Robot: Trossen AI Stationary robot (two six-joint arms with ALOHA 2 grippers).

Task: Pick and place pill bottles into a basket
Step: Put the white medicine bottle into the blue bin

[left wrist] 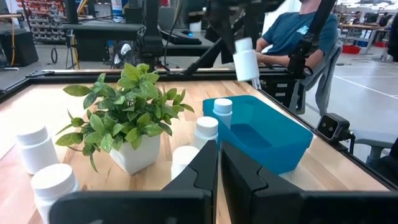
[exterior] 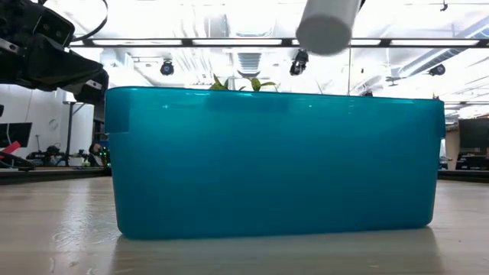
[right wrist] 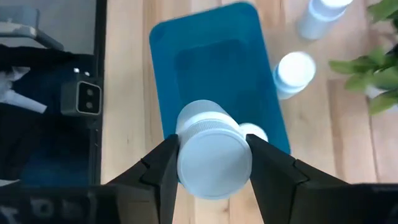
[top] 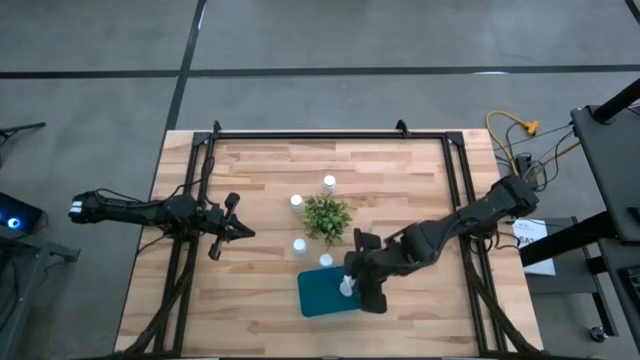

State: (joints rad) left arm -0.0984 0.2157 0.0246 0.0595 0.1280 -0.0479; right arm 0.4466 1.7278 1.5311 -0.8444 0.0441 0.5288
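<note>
The teal basket (top: 318, 295) sits on the wooden table near its front edge, just in front of a small potted plant (top: 327, 216). My right gripper (top: 352, 285) hangs over the basket's right end, shut on a white pill bottle (left wrist: 247, 59) that is above the rim (exterior: 328, 23). Several more pill bottles stand on their bases around the plant, two behind it (top: 329, 183) (top: 296, 202) and others between plant and basket (top: 300, 247) (top: 326, 261). My left gripper (top: 245, 232) waits shut at the left, level, pointing at the plant. My right gripper pinches the pill bottle between its two fingers (right wrist: 165, 165), on opposite sides of its upper, cap end (right wrist: 214, 163). The fingers come from above, slanting steeply down. The bottle hangs below them, slightly tilted and lifted clear, over the basket's inside (right wrist: 205, 68).
Black frame rails (top: 200, 180) run along the table's left, right and far sides. A seated person (left wrist: 292, 31) shows beyond the table's front edge. Cables (top: 515, 130) lie off the far right corner. Bare wood (top: 400, 180) lies at the far right and near left.
</note>
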